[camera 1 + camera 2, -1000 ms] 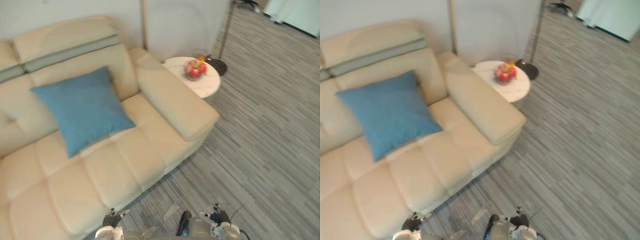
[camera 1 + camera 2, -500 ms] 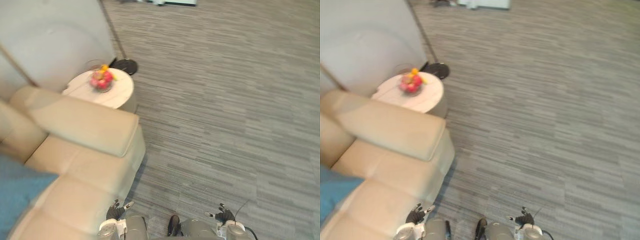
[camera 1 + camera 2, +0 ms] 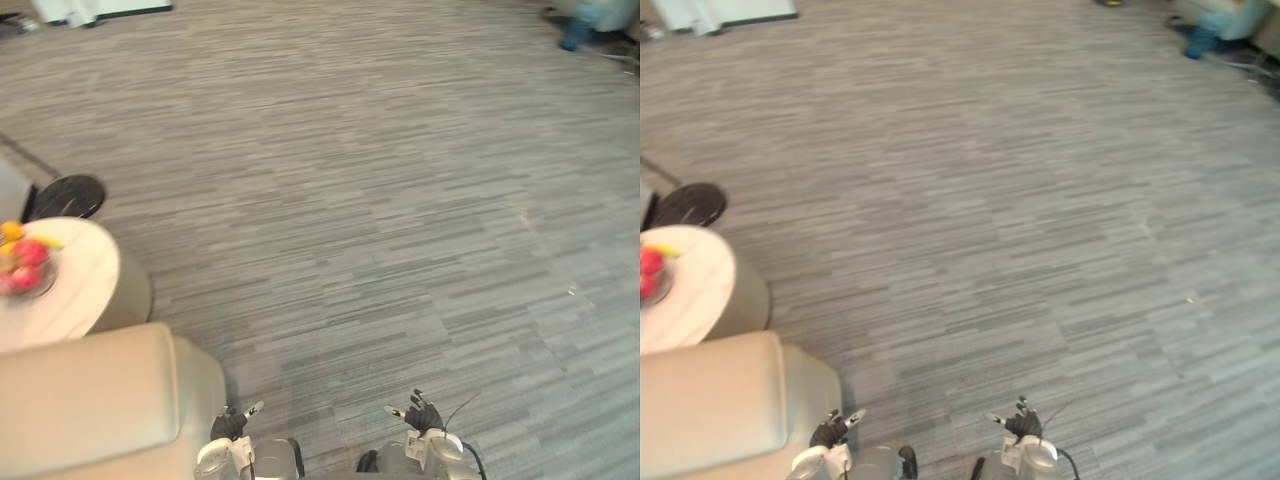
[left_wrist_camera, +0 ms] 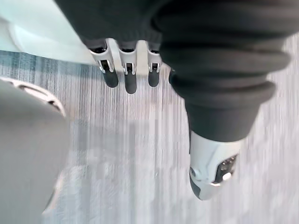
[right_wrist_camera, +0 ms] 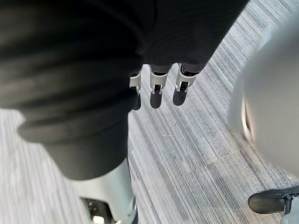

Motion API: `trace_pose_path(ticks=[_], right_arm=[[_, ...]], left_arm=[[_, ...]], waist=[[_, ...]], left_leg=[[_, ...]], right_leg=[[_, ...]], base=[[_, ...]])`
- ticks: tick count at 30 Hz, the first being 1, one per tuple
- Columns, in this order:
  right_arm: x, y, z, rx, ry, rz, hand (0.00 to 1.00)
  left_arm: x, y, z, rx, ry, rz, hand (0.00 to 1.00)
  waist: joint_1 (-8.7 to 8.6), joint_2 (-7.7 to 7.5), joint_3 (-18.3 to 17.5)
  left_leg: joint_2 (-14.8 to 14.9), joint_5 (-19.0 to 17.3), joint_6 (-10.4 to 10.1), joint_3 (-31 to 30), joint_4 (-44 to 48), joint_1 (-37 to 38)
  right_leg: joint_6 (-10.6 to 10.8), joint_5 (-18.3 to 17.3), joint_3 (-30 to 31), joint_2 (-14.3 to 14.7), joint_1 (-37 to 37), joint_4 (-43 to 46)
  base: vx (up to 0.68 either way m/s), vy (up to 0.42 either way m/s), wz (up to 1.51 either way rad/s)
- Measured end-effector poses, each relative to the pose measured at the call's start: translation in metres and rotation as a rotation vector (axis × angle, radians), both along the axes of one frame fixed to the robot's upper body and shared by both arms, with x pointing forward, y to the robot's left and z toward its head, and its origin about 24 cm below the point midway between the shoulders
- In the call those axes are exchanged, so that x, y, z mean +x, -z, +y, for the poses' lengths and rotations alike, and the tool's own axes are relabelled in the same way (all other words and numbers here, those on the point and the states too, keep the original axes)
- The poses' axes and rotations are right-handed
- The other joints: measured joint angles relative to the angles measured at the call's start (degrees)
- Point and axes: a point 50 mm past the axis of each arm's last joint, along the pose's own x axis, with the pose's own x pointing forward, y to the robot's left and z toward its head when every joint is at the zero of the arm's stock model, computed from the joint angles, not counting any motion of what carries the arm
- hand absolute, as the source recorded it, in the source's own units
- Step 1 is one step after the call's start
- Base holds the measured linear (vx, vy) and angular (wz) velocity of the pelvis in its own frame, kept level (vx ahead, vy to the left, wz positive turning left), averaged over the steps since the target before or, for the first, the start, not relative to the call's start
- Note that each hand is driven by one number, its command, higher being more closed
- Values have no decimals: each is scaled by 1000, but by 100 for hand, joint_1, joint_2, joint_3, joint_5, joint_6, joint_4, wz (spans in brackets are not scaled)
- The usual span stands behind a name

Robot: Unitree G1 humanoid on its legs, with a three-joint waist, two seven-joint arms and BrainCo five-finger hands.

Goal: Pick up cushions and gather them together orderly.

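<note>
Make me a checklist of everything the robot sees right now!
Surface: grey striped carpet floor, bare in the middle.
Job's things: nothing seen for sure; a blue thing lies far off, too small to tell what it is.
Clutter: fruit bowl on the round white side table.
Hands: left hand low beside the sofa arm, fingers straight, holding nothing; right hand low over the carpet, fingers straight, holding nothing.
Cables: nothing seen.
Surroundings: cream sofa arm next to the side table; black round lamp base on the floor behind the table.
</note>
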Motion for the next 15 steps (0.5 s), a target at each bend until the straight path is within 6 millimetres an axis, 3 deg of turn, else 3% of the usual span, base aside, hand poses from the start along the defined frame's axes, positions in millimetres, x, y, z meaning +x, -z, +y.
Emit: trace_pose_path(ticks=[1, 2, 3, 4, 6, 7, 8, 10, 11, 12, 14, 15], right_arm=[[-2, 1, -3, -5, 4, 13, 0], [0, 0, -9, -20, 8, 9, 0], [1, -1, -14, -34, 9, 7, 0], [7, -4, -21, -53, 8, -10, 0], [4, -4, -33, -83, 12, 0, 0], [-4, -1, -34, -83, 17, 24, 0], [-9, 1, -31, -74, 15, 36, 0], [-1, -2, -35, -85, 10, 19, 0], [1, -4, -43, -109, 10, 18, 0], [0, -5, -49, -123, 10, 23, 0], [-4, -2, -48, -123, 8, 35, 0], [-6, -1, -45, -127, -10, 42, 0]], left_arm=[[-1, 0, 4, 11, 12, 6, 0], [0, 0, 3, 7, 19, 10, 0], [-1, 1, 2, 4, 22, 14, 0], [-2, 2, -3, -5, 27, 17, 0], [3, 1, -6, -5, 56, 11, 0], [5, 0, -3, 9, 67, 6, 0], [2, -1, 5, 28, 66, 14, 0], [0, 3, -2, 8, 67, 34, 0], [5, 3, -11, -12, 72, 20, 0], [8, 2, -15, -21, 71, 6, 0], [9, 1, -16, -28, 50, -1, 0], [9, -1, -11, -13, 37, -13, 0]], waist=[[-26, -51, -24], [-59, 10, 6], [-57, 109, 41], [-55, 279, 116], [-157, 229, 86], [-144, 110, 42], [-138, -97, -75], [-169, 203, -35], [-224, 214, -43], [-265, 303, -38], [-319, 423, -19], [-300, 446, 15]], left_leg=[[84, -104, -162, 67, 32, 35], [261, -125, -194, 81, 62, 78], [434, -125, -195, 93, 55, 140], [626, -117, -206, 165, -94, 274], [736, -76, -319, 342, -254, 437], [784, -53, -562, 420, -239, 491], [777, -68, -795, 442, -226, 554], [1225, 112, -1056, 415, -326, 712], [1323, 369, -1125, 383, -255, 726], [1533, 457, -1074, 269, 64, 649], [2099, 884, -428, -94, 1470, 103], [2450, 1493, 462, -321, 2582, -419]], right_leg=[[100, 274, 20, 2, -169, -180], [63, 297, 80, 205, -179, -226], [93, 314, 131, 346, -220, -201], [205, 56, 47, 330, -417, 217], [304, -203, -278, -340, -649, 867], [180, -8, -330, -752, -741, 795], [317, 334, -207, -934, -771, 576], [303, 6, -96, -480, -889, 939], [227, -305, -27, -346, -966, 1079], [157, -496, -18, -159, -952, 1157], [-21, -752, -35, 219, -715, 1083], [-150, -803, 2, 533, -372, 794]], base=[[82, -267, -95], [90, -358, -98], [70, -318, -102], [65, -294, -86], [135, -331, -48], [179, -381, -40], [189, -510, -67], [159, -487, -61], [179, -522, -42], [231, -597, -47], [203, -443, -49], [239, -361, -64]])
